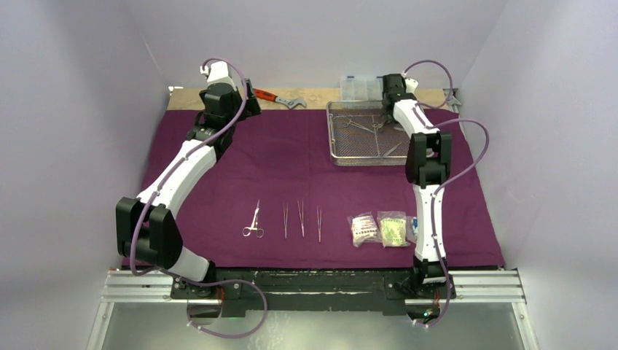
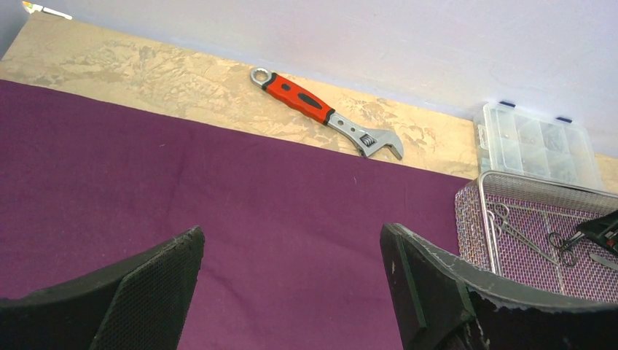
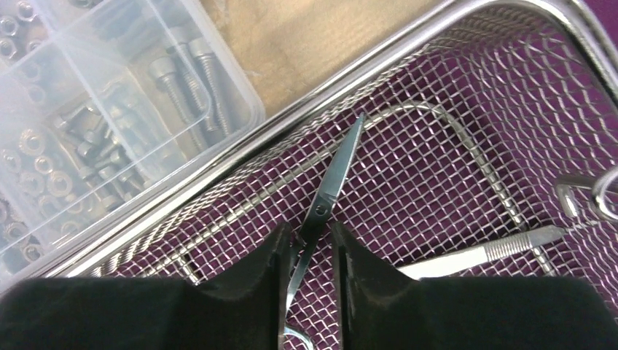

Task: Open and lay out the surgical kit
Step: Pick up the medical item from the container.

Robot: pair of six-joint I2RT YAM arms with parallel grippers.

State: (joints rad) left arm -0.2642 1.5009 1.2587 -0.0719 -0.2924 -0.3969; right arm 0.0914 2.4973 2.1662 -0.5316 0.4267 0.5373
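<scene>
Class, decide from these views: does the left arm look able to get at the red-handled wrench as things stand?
Probably yes. The left gripper, jaws open, hangs close to the wrench, which lies alone on bare tabletop beyond the cloth; nothing stands between them.

The left arm [image 1: 182, 168] and the right arm [image 1: 430, 219] have smooth white shells between blocky black joints, looping lilac cables [image 1: 470, 121], and black wedge-shaped fingers [image 2: 138, 299] with gridded pads.
</scene>
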